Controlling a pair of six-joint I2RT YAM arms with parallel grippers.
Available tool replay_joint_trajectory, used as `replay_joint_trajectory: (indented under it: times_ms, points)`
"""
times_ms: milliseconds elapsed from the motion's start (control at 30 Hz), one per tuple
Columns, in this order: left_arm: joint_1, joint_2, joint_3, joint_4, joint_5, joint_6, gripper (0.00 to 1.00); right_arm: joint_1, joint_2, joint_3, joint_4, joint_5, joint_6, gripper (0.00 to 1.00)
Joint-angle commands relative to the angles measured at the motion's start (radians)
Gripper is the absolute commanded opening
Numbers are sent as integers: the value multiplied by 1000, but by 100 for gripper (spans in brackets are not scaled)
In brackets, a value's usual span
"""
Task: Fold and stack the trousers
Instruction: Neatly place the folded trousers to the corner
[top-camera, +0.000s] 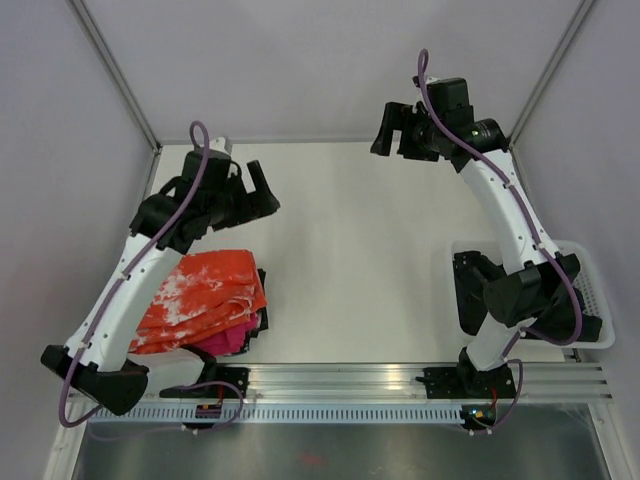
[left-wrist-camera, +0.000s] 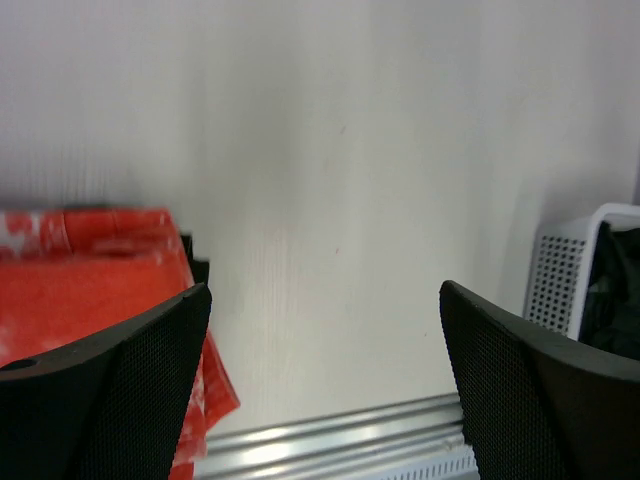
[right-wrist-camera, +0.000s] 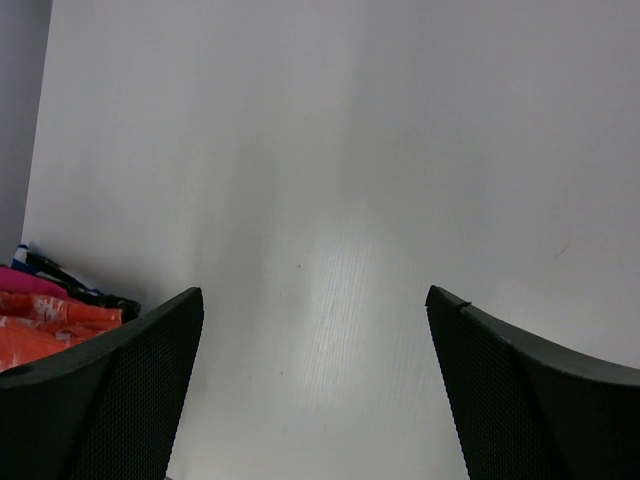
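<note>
The orange-red trousers (top-camera: 205, 300) with white blotches lie folded on top of a pile at the near left of the table. They also show in the left wrist view (left-wrist-camera: 85, 290) and at the left edge of the right wrist view (right-wrist-camera: 45, 330). My left gripper (top-camera: 252, 190) is open and empty, raised above the table just beyond the pile; in its own view (left-wrist-camera: 325, 380) only bare table lies between the jaws. My right gripper (top-camera: 392, 128) is open and empty, held high at the far right; in its own view (right-wrist-camera: 315, 385) the jaws stand wide apart.
A magenta-pink folded cloth (top-camera: 228, 338) and a dark garment edge (top-camera: 262, 300) lie under the trousers. A white basket (top-camera: 590, 300) with a dark garment (top-camera: 470, 290) stands at the right; its mesh wall shows in the left wrist view (left-wrist-camera: 565, 270). A metal rail (top-camera: 350, 380) runs along the near edge.
</note>
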Motion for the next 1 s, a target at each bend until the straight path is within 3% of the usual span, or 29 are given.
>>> replay_joint_trajectory:
  times_ms: [0,100,233,267,333,533,733,967]
  points:
    - [1,65,167,41,-26,268,100,-36,8,78,-8,63,-23,98]
    - [40,94,225,203,-72,357,100,-71,-26,98,109,133,-40,98]
    - [343,146,230,413,238,267,100,-88,-73,54,212,183,-86,98]
    - [388,151,207,471,322,210,100,-89,-84,40,226,192,-101,98]
    - [453,151,178,503,361,233,100,-89,-118,-29,272,213,-110,98]
    - [455,88,118,438,228,421,100,-88,-208,-210,371,206,-104,98]
    - [453,25,15,489,217,420,100,-89,-251,-307,421,216,-104,98]
    - [453,45,35,466,182,409,100,-88,-234,-330,499,174,-72,98]
